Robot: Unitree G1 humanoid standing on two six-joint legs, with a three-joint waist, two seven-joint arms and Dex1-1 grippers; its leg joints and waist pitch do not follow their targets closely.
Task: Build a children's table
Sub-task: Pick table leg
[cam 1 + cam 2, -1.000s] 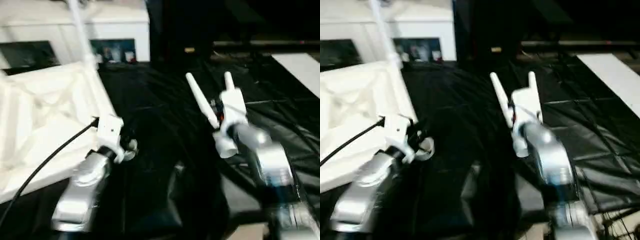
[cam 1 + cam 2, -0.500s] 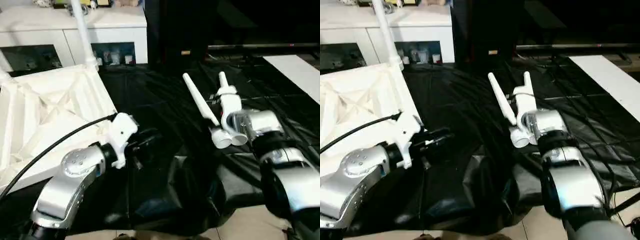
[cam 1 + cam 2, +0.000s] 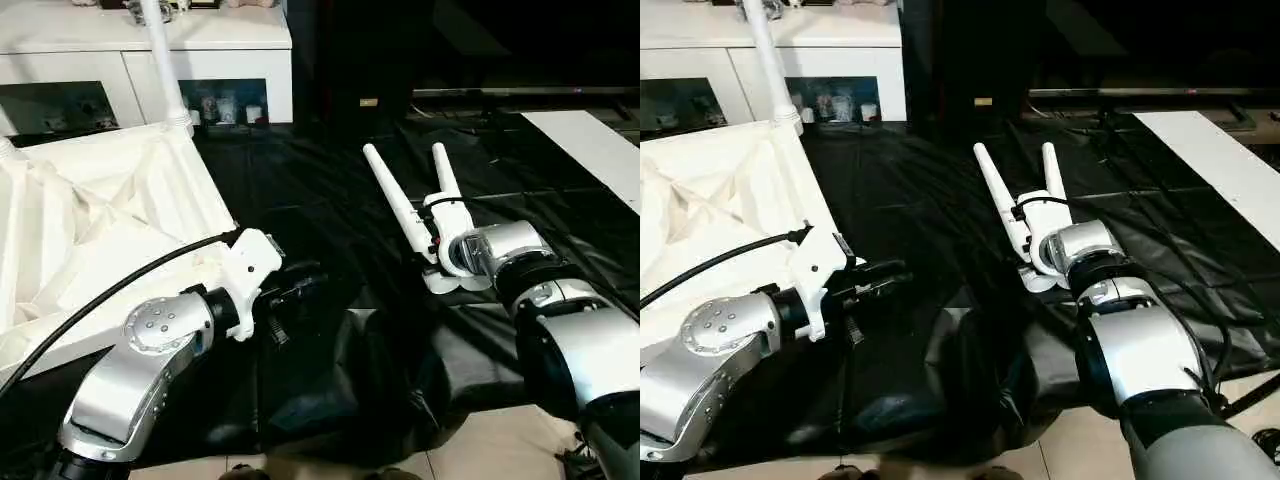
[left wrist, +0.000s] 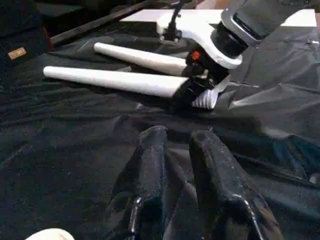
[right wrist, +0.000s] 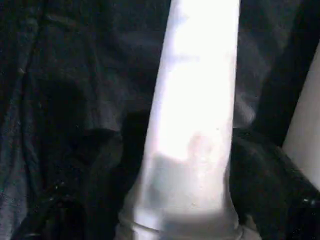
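The children's table top lies underside up at the left, with one white leg standing upright in its far corner socket. Two loose white legs lie side by side on the black sheet: the left leg and the right leg. My right gripper sits at the thick ribbed end of the left leg. Its black fingers hug both sides of that leg, which still rests on the sheet. My left gripper hovers low over the sheet near the table top's corner. It points at the legs, with a narrow gap between its fingers and nothing in it.
A big table under a crinkled black sheet carries everything. A white glass-door cabinet stands behind it and a white board lies at the far right. The table's near edge and the pale floor are just below my forearms. A black cable trails from my left wrist.
The camera has tilted. My right gripper has settled at the left leg's thick end and its fingers have closed in on it. My left gripper has swung from the table top's corner toward the legs.
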